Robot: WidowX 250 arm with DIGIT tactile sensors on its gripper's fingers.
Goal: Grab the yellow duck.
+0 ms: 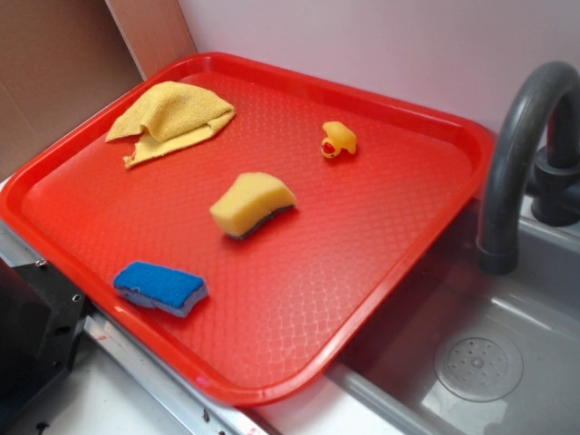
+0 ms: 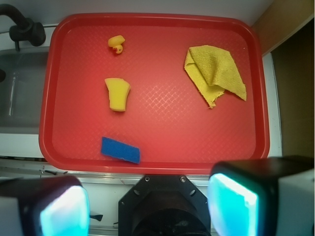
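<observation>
The yellow duck (image 1: 338, 140) is small and glossy with an orange-red beak. It lies on the red tray (image 1: 426, 236) toward the far right. In the wrist view the duck (image 2: 116, 43) is near the tray's (image 2: 162, 123) top left. My gripper (image 2: 147, 209) is high above and back over the robot base, outside the tray's near edge. Its two fingers, with cyan pads (image 2: 231, 201), stand wide apart with nothing between them. The gripper does not show in the exterior view.
A yellow wedge sponge (image 1: 252, 205) lies mid-tray, a blue sponge (image 1: 160, 287) near the front edge, a yellow rag (image 1: 170, 118) at the far left corner. A grey sink (image 1: 480, 362) with a dark faucet (image 1: 521, 154) stands to the right. The black robot base (image 2: 165, 206) is below.
</observation>
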